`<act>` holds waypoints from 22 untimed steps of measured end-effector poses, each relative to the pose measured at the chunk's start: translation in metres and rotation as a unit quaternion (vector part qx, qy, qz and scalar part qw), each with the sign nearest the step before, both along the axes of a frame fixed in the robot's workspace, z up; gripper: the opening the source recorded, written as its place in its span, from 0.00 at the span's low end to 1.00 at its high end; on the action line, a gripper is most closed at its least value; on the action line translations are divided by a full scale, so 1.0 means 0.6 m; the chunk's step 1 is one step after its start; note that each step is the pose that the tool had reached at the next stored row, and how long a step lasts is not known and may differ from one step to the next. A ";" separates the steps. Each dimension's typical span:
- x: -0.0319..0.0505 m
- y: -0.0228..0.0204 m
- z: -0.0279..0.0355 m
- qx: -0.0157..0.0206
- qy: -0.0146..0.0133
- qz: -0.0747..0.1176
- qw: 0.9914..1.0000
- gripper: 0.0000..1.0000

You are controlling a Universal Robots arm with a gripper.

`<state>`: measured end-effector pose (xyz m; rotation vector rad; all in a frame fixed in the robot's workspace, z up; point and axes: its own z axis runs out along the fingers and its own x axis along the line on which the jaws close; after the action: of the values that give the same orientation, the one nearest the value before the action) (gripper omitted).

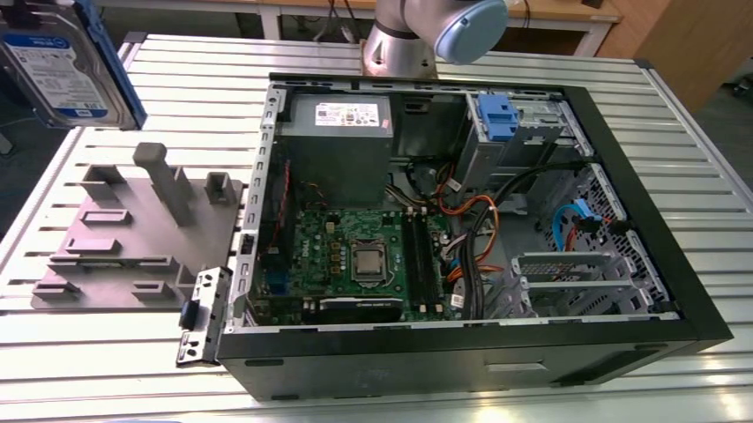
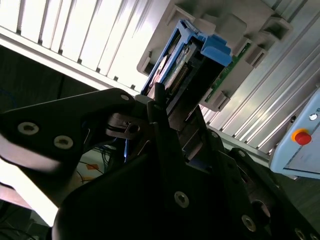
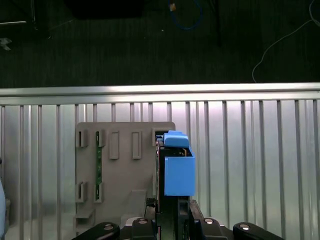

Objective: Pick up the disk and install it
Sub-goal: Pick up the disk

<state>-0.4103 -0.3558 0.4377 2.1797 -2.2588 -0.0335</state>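
My gripper [image 3: 170, 215] is clamped on the disk [image 3: 177, 162], whose long axis runs straight out in line with my fingers, held clear above the grey fixture [image 3: 117, 170]. In the exterior view it hangs at ten o'clock from the open case [image 1: 471, 220]. Count: one disk, one blue caddy [image 1: 496, 119] caged inside.

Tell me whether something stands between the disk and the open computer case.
Nothing visible does. The disk is held in the air at the exterior view's left, above the grey fixture, and the case is open on its upper side.
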 end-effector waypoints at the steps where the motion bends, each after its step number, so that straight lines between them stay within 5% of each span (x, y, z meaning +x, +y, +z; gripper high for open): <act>1: 0.000 0.0000 0.004 0.000 0.000 0.000 1.000 0.35; 22: 0.000 0.0000 0.078 0.001 0.000 0.000 1.000 0.35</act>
<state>-0.4104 -0.3558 0.4846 2.1810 -2.2601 -0.0367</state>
